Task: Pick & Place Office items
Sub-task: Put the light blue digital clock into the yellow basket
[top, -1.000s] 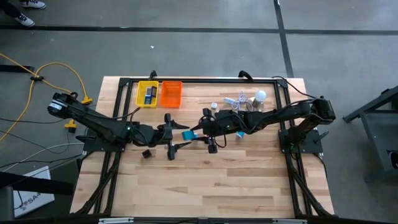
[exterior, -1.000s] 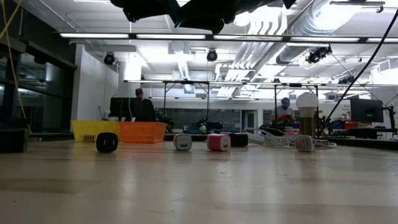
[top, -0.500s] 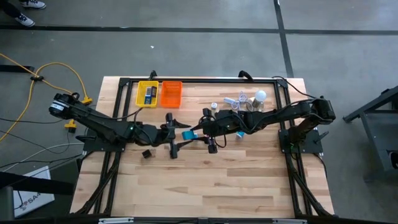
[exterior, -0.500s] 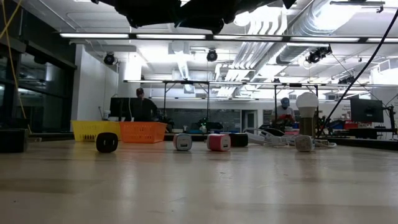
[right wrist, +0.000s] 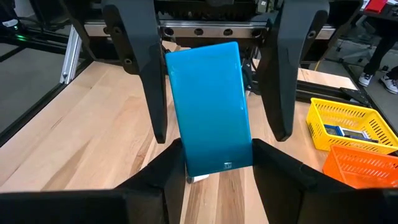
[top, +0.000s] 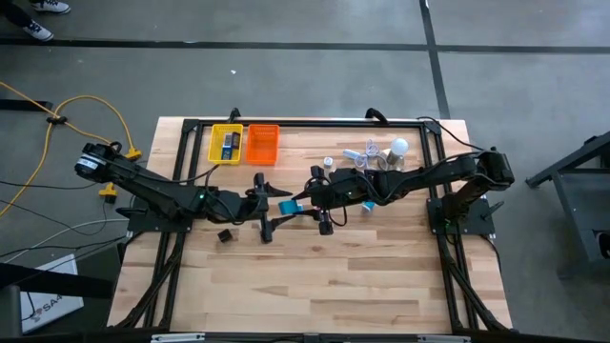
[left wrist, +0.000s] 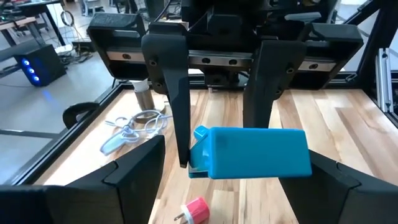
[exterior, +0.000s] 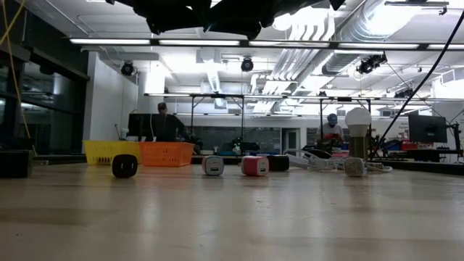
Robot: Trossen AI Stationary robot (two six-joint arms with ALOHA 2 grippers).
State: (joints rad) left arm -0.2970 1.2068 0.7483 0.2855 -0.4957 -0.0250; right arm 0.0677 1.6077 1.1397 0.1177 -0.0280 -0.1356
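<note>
Between wide-spread left fingers (left wrist: 214, 93), right fingers (right wrist: 186, 177) clamp blue packet (right wrist: 210, 109).

yellow basket (right wrist: 344, 124) cut off at edge, contents (top: 228, 145) too small to identify

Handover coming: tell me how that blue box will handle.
The blue box looks stiff: flat faces, straight edges. Its glossy surface may slip in the right claw. Held by one end, it might pivot when the left claw closes.
</note>
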